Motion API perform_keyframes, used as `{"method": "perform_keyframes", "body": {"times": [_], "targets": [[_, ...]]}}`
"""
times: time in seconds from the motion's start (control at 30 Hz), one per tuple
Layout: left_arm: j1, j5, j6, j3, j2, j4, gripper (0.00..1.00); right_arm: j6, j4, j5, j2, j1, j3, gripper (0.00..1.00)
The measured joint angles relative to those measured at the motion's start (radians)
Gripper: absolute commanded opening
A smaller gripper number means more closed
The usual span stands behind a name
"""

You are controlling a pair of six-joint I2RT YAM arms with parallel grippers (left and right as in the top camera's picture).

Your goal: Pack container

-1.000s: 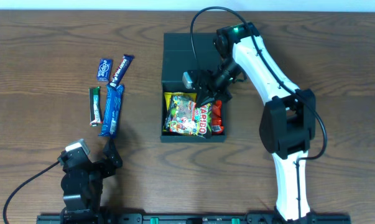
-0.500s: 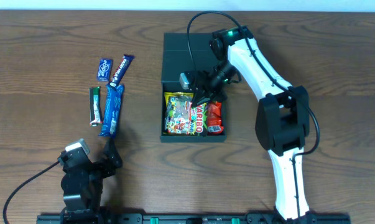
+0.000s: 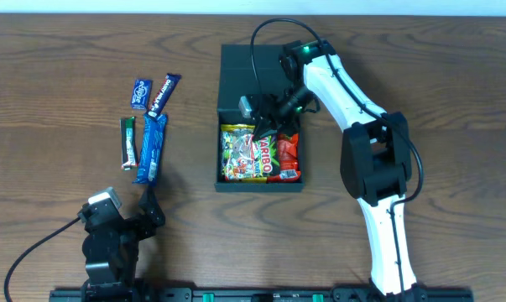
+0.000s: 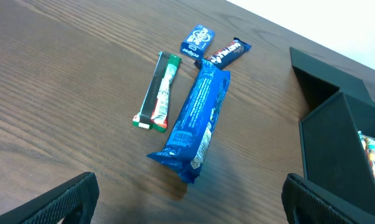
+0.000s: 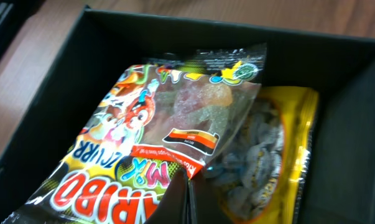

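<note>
The dark container (image 3: 220, 159) stands open at mid-table, its flap lid (image 3: 240, 71) laid back behind it. Inside lie a Haribo bag (image 3: 251, 155) on the left and a red packet (image 3: 288, 155) on the right. My right gripper (image 3: 265, 127) hangs over the box's back half, shut on the Haribo bag's (image 5: 143, 143) top edge, fingers (image 5: 188, 186) pressed together. A yellow bag (image 5: 268, 162) lies under it. My left gripper (image 4: 190, 199) stands wide open near the table's front left, nothing between its fingers, short of a long blue bar (image 4: 196, 121).
Loose candy lies on the left of the table: a small blue box (image 3: 141, 92), a dark bar (image 3: 164, 92), a green-and-white stick (image 3: 129, 143) and the long blue bar (image 3: 152, 149). The container's side wall (image 4: 336, 143) rises at the right of the left wrist view.
My right gripper has moved left and slightly back, drawing the Haribo bag to the box's left side and uncovering more of the red packet. The left arm has not moved.
</note>
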Motion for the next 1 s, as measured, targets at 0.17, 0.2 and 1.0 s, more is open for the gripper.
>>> {"method": "perform_keyframes", "body": {"times": [0.17,0.2,1.0], "targets": [[0.0,0.0,0.0,0.0,0.0,0.0,0.95,0.138,0.0,-0.016,0.0,0.002,0.026,0.96],[0.0,0.0,0.0,0.0,0.0,0.0,0.95,0.158,-0.016,-0.017,0.0,0.003,0.047,0.98],[0.0,0.0,0.0,0.0,0.0,0.0,0.95,1.059,-0.22,0.044,-0.029,0.006,0.545,0.02]]}}
